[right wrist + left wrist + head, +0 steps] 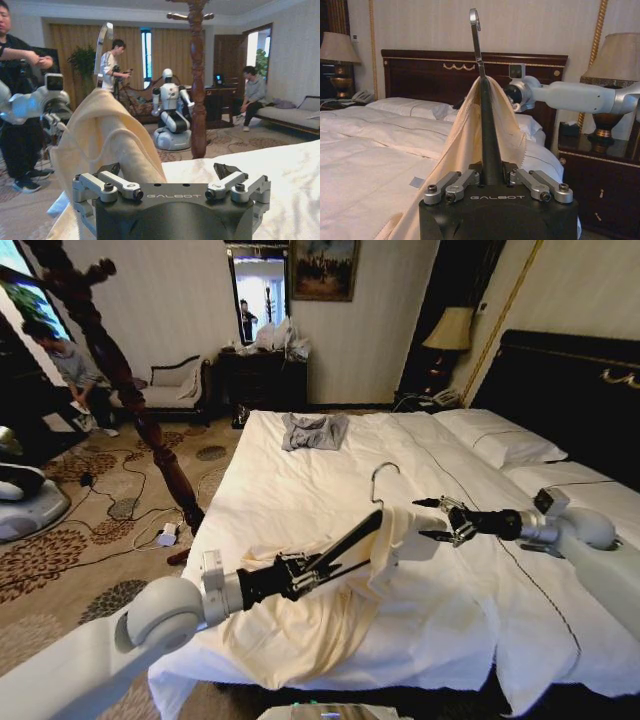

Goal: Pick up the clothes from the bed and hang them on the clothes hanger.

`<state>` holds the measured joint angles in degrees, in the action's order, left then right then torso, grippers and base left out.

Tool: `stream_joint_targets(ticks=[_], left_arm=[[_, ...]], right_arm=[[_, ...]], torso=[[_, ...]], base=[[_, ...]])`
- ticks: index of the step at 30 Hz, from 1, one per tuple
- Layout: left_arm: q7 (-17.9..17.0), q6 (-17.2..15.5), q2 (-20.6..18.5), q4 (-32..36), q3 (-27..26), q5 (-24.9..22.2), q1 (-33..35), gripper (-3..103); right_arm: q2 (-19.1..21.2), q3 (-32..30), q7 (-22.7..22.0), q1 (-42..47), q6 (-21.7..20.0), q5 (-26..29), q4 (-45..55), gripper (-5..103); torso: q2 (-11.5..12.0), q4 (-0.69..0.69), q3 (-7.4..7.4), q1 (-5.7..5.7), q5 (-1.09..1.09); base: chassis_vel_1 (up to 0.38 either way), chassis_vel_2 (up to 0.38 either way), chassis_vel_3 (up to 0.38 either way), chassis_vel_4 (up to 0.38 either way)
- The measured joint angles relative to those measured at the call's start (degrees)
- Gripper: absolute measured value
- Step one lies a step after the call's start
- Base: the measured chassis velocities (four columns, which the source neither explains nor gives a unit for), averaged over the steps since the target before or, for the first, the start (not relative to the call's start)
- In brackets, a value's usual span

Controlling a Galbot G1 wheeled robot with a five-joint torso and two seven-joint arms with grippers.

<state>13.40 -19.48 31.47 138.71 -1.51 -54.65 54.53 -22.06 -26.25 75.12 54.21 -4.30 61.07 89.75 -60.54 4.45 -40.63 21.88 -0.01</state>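
Thin, soft cream clothes (300, 625), matte and finely woven, draped in loose folds over the near edge of the bed (300, 490) and trailing toward the floor; upper part gathered in a peak over the clothes hanger (362, 532), a slim black bar with a curved silver hook (384, 478) at the far end. Seen from the left wrist, same fabric (470, 135) falling either side of the dark bar (487, 135) like a tent, raw edge slightly frayed. Smooth white sheets, lightly creased, with a thin dark seam line; plump white pillows against a tall dark headboard (570, 390) trimmed in gold. Small grey garment (314, 430) crumpled near the far edge, well apart. Turned reddish-brown coat stand (130, 390) slanting beside the bed on patterned carpet.

Left gripper (315, 568) reaching in low from the near left, forearm stretched forward, fingers closed tight on the lower end of the hanger, bar angled up and away. Right gripper (430, 519) extended sideways across the mattress from the right, black fingers spread apart, tips just beside the draped cloth at the hanger's upper end, nothing between them
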Motion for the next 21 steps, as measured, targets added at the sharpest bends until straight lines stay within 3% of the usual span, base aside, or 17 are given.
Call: stream_joint_targets(ticks=[2,6,12,16,18,21], left_arm=[[-0.1,0.0,0.3,-0.2,0.8,0.0,-1.1,20],[-0.4,-0.1,0.5,-0.4,2.0,-0.1,-2.8,20],[-0.4,-0.1,0.8,-0.5,2.3,-0.2,-3.4,20],[-0.6,-0.2,0.7,-0.5,2.2,-0.3,-3.5,20],[-0.8,-0.2,0.7,-0.4,2.2,-0.3,-3.6,20],[-1.4,-0.2,0.6,-0.4,2.1,-0.4,-3.7,20]], right_arm=[[-0.3,0.0,1.6,0.1,0.2,-1.1,-0.5,101],[-0.9,0.1,4.6,0.3,0.5,-2.1,-1.4,91],[-1.2,0.3,8.3,0.2,0.6,-1.9,-2.0,64],[-1.2,0.3,8.9,0.1,0.5,-2.4,-2.0,53],[-1.2,0.2,8.9,0.0,0.5,-3.0,-2.0,42],[-1.1,0.2,9.0,0.0,0.6,-3.1,-1.7,37]], torso=[[0.0,0.00,0.00,0.00,0.00],[0.0,0.01,0.00,0.00,0.01],[0.0,0.00,0.00,0.00,0.00],[0.0,0.00,0.00,0.00,0.01],[0.0,0.00,0.00,0.00,0.01],[0.0,0.00,0.00,0.00,0.01]], base=[[0.000,0.000,0.000,0.000],[0.000,0.000,0.000,0.000],[0.000,0.000,0.000,0.000],[0.000,0.000,0.000,0.000],[0.000,0.000,0.000,0.000],[0.000,0.000,0.000,0.000]])
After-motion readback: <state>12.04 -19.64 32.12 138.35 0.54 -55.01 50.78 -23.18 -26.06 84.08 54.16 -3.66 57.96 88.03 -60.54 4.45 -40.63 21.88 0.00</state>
